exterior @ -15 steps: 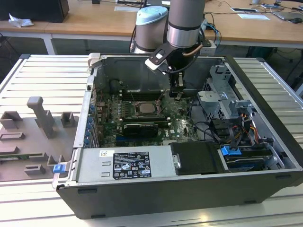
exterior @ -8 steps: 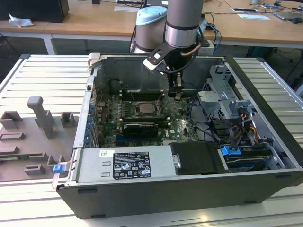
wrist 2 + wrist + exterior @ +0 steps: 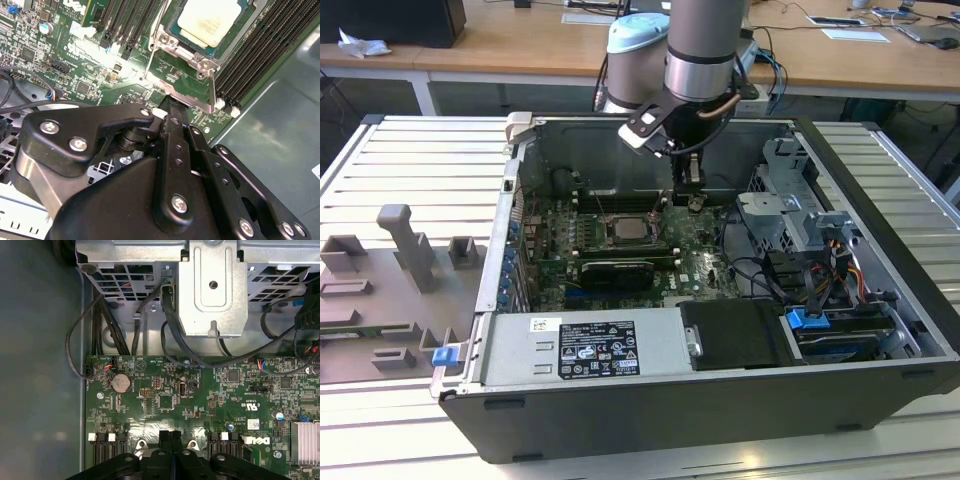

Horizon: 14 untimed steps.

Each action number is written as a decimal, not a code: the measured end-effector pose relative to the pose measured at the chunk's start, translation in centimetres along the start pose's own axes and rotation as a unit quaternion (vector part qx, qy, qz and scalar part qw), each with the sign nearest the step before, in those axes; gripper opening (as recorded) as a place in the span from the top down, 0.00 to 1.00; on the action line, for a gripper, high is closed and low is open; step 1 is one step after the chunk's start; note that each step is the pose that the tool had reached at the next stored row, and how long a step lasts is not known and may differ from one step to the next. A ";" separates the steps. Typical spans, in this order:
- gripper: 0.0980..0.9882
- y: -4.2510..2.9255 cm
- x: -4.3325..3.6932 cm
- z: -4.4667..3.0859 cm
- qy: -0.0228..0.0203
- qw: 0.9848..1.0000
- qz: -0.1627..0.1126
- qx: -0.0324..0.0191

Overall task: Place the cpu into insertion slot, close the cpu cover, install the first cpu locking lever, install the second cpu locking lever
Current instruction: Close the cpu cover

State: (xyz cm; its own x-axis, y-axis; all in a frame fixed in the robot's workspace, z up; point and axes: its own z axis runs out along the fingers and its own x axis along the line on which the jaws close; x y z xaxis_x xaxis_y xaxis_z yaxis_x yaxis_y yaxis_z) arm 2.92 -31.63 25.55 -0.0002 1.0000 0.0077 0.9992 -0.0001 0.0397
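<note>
Cpu point(image 3: 210, 20) seated in socket, cpu cover point(image 3: 190, 52) down around it. Claw point(image 3: 172, 107) clenched, empty, tip at socket edge near locking lever point(image 3: 213, 87); contact unclear. Judged as lever stage. Best done by keeping tip square on the lever rod, pressing low and steady, guiding toward its catch, and avoiding the memory slots point(image 3: 250, 55) and the cpu face.

Ribbed grey metal worktop point(image 3: 410, 160); wooden desks point(image 3: 520, 45) behind w/ papers point(image 3: 856, 34), black box point(image 3: 390, 20); even light.
</note>
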 end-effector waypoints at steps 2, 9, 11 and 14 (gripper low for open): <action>0.99 -0.14 0.00 -0.01 0.000 1.000 0.000 0.000; 0.99 -0.65 0.01 -0.02 0.000 1.000 0.000 0.000; 0.99 -0.85 0.01 -0.03 0.000 1.000 0.000 0.000; 0.99 -1.29 0.01 -0.04 0.000 1.000 0.000 0.000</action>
State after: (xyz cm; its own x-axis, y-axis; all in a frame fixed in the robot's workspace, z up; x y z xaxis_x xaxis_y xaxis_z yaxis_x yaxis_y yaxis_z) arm 1.63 -31.62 25.55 -0.0003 1.0000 0.0077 0.9992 0.0000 0.0397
